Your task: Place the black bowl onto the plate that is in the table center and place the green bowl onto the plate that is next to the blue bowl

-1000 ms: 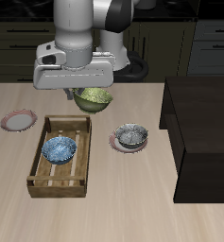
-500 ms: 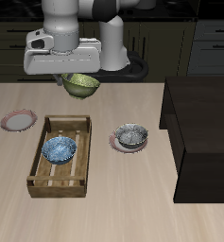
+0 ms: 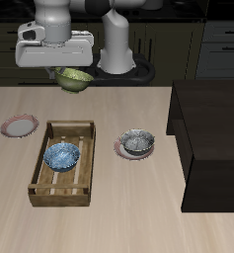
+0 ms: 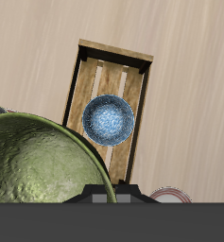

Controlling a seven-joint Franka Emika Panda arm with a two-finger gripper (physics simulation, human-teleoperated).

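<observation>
My gripper [image 3: 71, 71] is shut on the green bowl [image 3: 75, 78] and holds it high above the back of the table. In the wrist view the green bowl [image 4: 43, 159] fills much of the frame. The black bowl [image 3: 137, 142] sits on the plate [image 3: 122, 150] in the table center. The blue bowl [image 3: 62, 154] lies inside the wooden tray [image 3: 38, 184]; it also shows in the wrist view [image 4: 108, 120]. An empty pink-rimmed plate [image 3: 19, 126] lies beside the tray, nearer the table's edge; its rim shows in the wrist view [image 4: 168, 195].
A large dark cabinet [image 3: 211, 138] stands on the table beside the black bowl. The wooden tray in the wrist view [image 4: 137, 76] lies below and in front of the gripper. Dark kitchen counters run behind the table.
The gripper has risen and moved sideways with the green bowl, toward the side of the empty plate. The other bowls and the tray have not moved.
</observation>
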